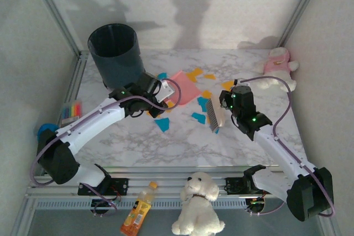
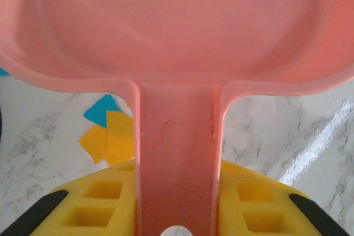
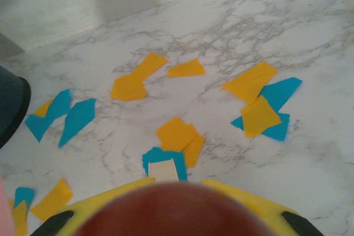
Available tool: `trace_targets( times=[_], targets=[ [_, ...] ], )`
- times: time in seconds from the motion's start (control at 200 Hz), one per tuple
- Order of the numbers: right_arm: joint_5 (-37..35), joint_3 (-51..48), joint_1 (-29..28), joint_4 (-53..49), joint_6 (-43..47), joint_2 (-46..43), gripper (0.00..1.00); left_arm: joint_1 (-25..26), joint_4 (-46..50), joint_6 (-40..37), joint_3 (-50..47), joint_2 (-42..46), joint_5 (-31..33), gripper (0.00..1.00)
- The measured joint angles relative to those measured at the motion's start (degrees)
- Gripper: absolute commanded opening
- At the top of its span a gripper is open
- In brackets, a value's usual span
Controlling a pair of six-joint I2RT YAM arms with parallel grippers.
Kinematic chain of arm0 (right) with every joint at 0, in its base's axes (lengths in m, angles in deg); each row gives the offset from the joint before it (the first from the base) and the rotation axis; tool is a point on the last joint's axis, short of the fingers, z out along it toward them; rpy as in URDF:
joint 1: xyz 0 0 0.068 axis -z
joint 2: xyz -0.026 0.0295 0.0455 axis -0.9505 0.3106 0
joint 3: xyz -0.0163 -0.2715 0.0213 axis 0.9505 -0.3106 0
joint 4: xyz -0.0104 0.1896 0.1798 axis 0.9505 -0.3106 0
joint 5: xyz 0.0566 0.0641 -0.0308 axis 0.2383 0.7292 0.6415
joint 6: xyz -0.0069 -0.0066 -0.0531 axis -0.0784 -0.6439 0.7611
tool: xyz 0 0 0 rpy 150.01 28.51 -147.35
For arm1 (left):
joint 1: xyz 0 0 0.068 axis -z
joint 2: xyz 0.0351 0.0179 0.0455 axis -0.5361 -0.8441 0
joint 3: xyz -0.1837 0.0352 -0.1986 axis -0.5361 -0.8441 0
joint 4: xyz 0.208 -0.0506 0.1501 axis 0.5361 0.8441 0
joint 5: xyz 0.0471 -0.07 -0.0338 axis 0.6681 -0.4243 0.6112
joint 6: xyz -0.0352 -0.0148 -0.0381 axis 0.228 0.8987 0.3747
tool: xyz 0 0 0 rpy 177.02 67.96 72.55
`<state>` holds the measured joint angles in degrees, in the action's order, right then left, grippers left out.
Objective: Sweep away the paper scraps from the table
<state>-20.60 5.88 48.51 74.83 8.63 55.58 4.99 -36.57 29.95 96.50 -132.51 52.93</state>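
While the left gripper is clamped on the handle of the pink dustpan, the right gripper is closed on the brush. Orange and blue paper scraps lie scattered mid-table, between dustpan and brush.

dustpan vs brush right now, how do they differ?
Colour: the dustpan is pink; the brush is pale grey-white.
Shape: the dustpan is a broad flat tray with a long handle; the brush is narrow and ribbed.
Holder: the left claw is shut on the dustpan's handle; the right claw is shut on the brush.
Shared: both are held well above the table and the paper scraps.
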Motion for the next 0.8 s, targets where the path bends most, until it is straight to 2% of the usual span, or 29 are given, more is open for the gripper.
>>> trace_targets(
  times=[0.15,0.355,0.531,0.801],
  targets=[
    [0.2,1.0,1.8,0.0,0.6,1.2,0.00,1.1,2.4,-2.5,-0.5,-2.1,0.6,0.00],
    [4.7,5.0,6.5,2.2,-1.4,7.6,0.00,2.1,3.3,-5.8,-2.5,-2.4,0.3,0.00],
    [7.5,10.2,8.2,4.7,-6.2,15.2,0.00,2.3,4.2,-7.1,-3.9,-2.4,-0.4,0.00],
    [6.7,19.8,8.3,6.6,-15.5,27.5,0.00,3.0,4.4,-7.8,-4.1,-2.8,-0.6,0.00]
  ],
)
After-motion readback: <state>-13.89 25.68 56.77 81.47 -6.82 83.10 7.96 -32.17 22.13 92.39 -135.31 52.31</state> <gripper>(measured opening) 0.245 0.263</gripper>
